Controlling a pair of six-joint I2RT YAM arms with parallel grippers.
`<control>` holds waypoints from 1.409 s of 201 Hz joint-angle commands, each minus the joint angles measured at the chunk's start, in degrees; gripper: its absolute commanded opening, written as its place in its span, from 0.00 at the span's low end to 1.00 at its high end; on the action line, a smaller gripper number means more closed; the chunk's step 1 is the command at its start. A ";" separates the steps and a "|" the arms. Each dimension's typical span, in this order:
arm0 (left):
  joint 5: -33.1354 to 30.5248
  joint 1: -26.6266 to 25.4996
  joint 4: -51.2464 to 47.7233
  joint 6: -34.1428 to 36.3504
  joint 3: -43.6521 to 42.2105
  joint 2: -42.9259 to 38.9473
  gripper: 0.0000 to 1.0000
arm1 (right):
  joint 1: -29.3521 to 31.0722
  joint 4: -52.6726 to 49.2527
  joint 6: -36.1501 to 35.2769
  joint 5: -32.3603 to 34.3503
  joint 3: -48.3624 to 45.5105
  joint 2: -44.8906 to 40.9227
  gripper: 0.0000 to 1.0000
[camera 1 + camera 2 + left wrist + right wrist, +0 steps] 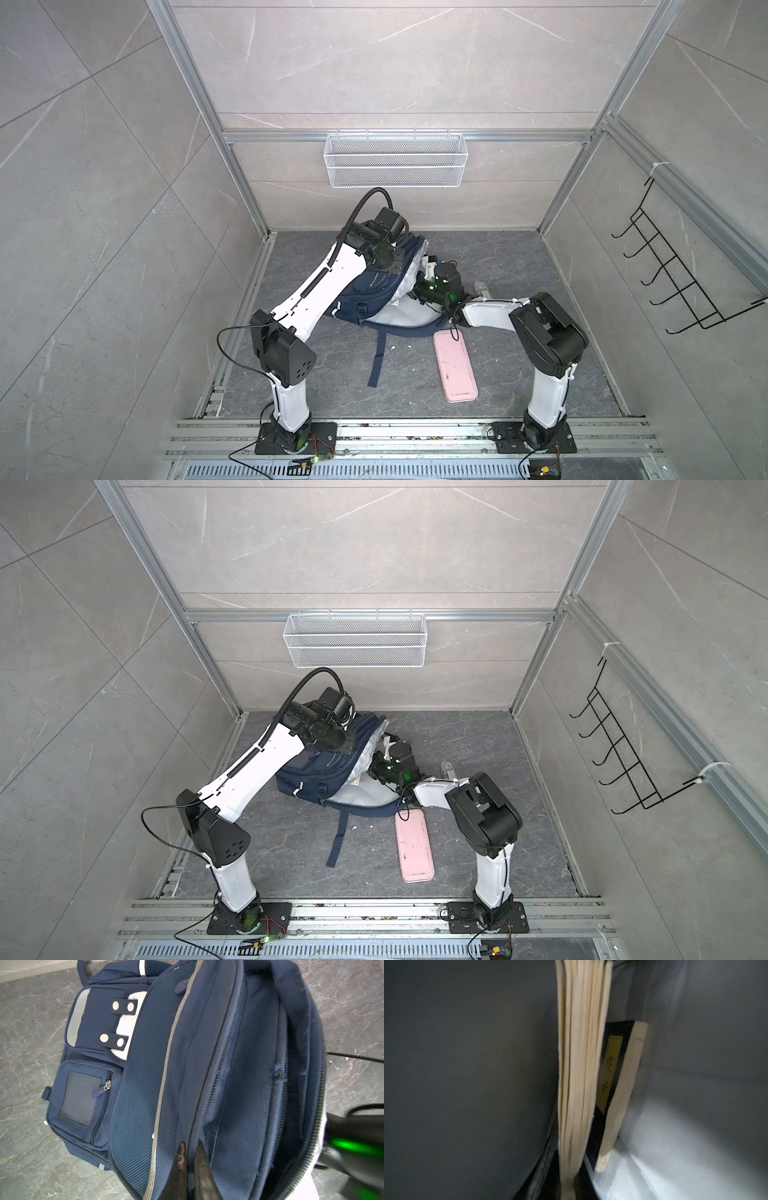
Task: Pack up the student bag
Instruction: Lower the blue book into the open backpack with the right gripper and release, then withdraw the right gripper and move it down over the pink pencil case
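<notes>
Right end effector (568, 1189) grips one book (579, 1064) (two inside bag (358, 297)).

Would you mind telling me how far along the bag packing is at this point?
Done: one yellow-labelled book already stands inside the student bag. In hand: the left gripper pinches the bag's opening edge while the right gripper, inside, holds a second book. Left: releasing that book, and the pink case lying outside the bag.

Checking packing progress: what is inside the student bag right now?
Inside the student bag, the right tool grips a cream-paged book; beside it sits a navy book with a yellow label. Anything behind them or deeper is hidden by pages and dim lining.
</notes>
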 commanded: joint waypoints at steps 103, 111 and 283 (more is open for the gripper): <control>5.66 3.20 7.74 -2.77 -6.15 -9.56 0.00 | 5.17 -14.50 -4.07 5.79 13.75 8.23 0.56; 5.86 3.56 7.84 -2.74 -6.31 -9.58 0.00 | 5.13 -16.34 -5.59 5.84 12.92 6.75 0.59; -5.62 2.54 10.41 3.09 -21.83 -10.75 0.00 | 5.00 -48.12 -27.46 24.79 -16.39 -35.29 0.68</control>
